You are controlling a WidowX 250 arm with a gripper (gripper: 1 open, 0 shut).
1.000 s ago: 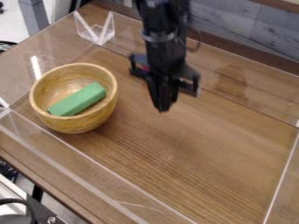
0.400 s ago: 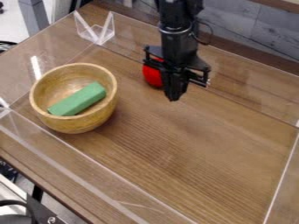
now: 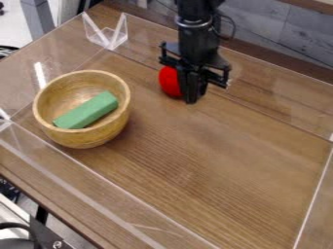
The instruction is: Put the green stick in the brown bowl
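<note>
A single robot arm reaches down over a wooden table. Its gripper (image 3: 194, 95) points straight down with the jaws pressed together and nothing between them. A red ball-like object (image 3: 170, 80) sits directly behind the fingertips from this angle; whether the two touch is hard to judge, since the gripper partly covers it.

To the left of the gripper, and a little nearer the camera, stands the brown bowl (image 3: 53, 128). The green stick (image 3: 86, 110) lies inside it, resting on the bowl's floor with its long axis running diagonally, lower end toward the front left, upper end toward the back right. Stick and gripper are well apart, with bare tabletop between them.

Compared with a second ago, the gripper has moved only a little, and it still stands by the red object. The bowl and the stick have not shifted. Judged from this, the task looks complete.
</note>
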